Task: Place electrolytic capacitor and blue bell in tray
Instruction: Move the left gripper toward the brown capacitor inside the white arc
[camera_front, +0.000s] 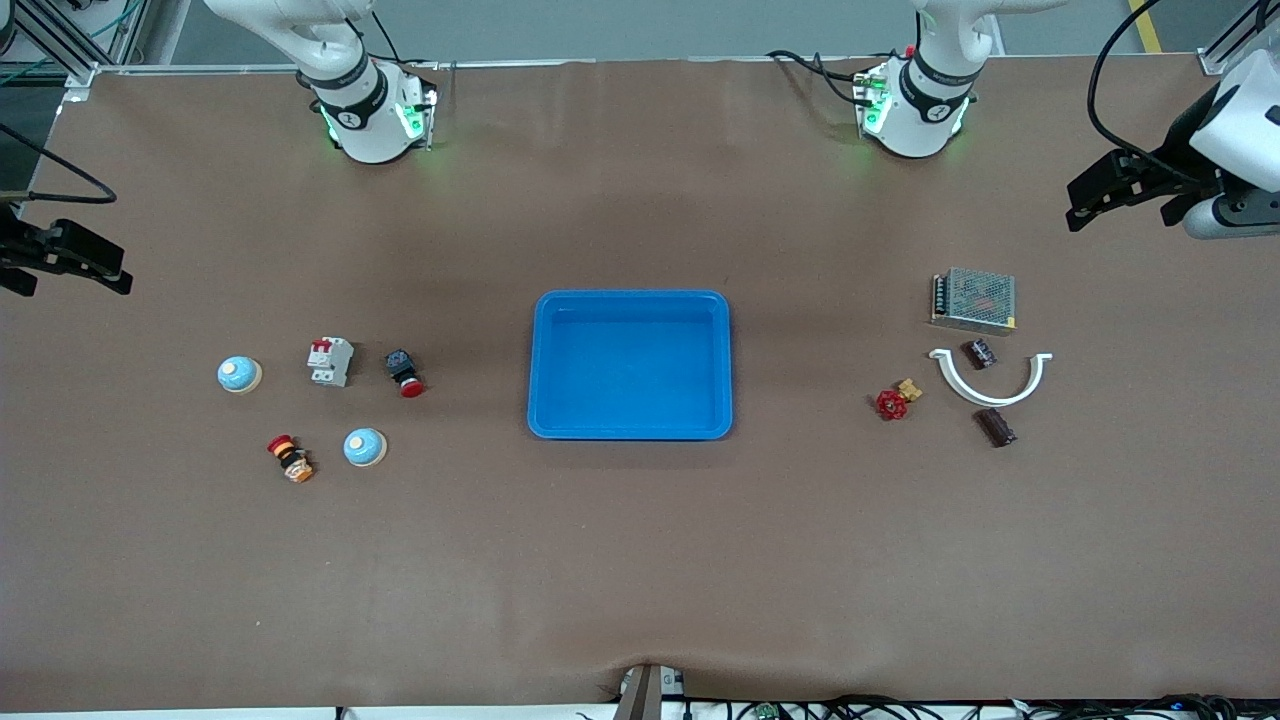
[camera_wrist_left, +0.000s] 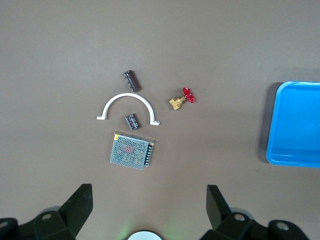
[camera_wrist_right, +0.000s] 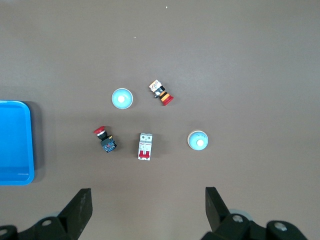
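Nearest the front camera we found a broad bare stretch of the brown table (camera_front: 640, 570) running the full width. Next came one blue bell (camera_front: 365, 447) beside a red-and-yellow push button (camera_front: 290, 458), toward the right arm's end, and one electrolytic capacitor (camera_front: 996, 427) toward the left arm's end. A red-handled brass valve (camera_front: 896, 399) lay near that capacitor, and a white half-ring clamp (camera_front: 990, 378) curved just above it in the front view.

The blue tray (camera_front: 630, 302) sat at the table's middle, well apart from both clusters, with nothing in it and open table on every side.

Farther on we saw a second blue bell (camera_front: 239, 374), a white circuit breaker (camera_front: 330, 361) and a red-capped black switch (camera_front: 404, 372) in a row, each apart from the others. At the left arm's end a second electrolytic capacitor (camera_front: 980, 352) lay inside the clamp's arc, with a meshed power supply (camera_front: 973, 299) farther still.

Both arms waited high at the table's ends. The left gripper (camera_wrist_left: 147, 200) hovered over its cluster, fingers (camera_wrist_left: 217, 202) spread wide and holding nothing; the right gripper (camera_wrist_right: 147, 200) did likewise, fingers (camera_wrist_right: 80, 205) wide apart.
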